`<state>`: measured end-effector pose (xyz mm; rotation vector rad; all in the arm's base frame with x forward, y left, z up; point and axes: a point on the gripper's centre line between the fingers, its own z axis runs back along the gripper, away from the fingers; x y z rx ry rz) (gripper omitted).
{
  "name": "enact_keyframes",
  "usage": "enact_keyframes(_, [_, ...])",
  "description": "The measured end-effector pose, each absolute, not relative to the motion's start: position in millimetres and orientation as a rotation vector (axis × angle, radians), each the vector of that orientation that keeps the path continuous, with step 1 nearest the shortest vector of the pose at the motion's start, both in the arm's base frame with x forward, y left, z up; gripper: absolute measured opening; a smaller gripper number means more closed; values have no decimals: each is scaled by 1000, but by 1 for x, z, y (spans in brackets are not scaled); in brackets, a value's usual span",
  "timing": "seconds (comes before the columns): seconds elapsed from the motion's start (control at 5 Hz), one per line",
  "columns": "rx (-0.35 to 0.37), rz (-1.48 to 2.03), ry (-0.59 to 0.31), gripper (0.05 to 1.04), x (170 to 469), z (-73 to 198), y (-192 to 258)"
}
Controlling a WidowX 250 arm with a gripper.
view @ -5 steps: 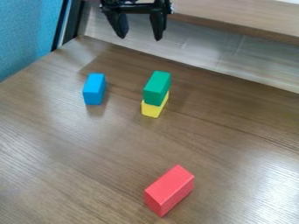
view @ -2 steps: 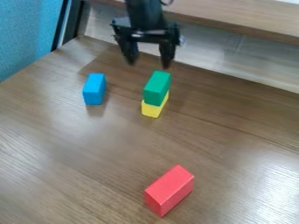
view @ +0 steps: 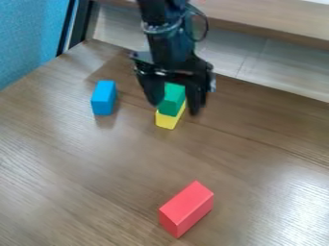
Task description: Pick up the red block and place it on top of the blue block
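My gripper (view: 175,108) hangs over the upper middle of the table, open, with one finger on each side of the green block (view: 171,100) in the view. Whether the fingers touch that block I cannot tell. The green block lies on top of a yellow block (view: 167,120), and its far end is partly hidden behind the gripper. To the left stands a blue block (view: 103,98), apart from the stack. A red block (view: 186,209) rests by itself lower down, near the bottom middle.
The brown wooden table (view: 83,163) carries all the blocks. Behind its far edge lies a lower pale surface (view: 247,60), with a wooden ledge (view: 270,29) above it. A blue panel (view: 29,38) and a dark post border the upper left.
From the top edge the gripper has come down and slightly right, to the stacked green and yellow blocks. The blocks have stayed where they were.
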<state>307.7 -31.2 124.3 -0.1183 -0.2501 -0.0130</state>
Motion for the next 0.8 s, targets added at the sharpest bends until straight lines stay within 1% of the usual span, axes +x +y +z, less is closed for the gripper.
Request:
enact_keyframes(0.2, [-145,-71,-257,1000,279,125,-44])
enact_keyframes(0.4, [-132,-165,-258,1000,259,123,-59])
enact_keyframes(0.6, [-126,-221,-249,1000,243,117,-67])
enact_keyframes(0.8, [-116,-261,-244,1000,235,108,-77])
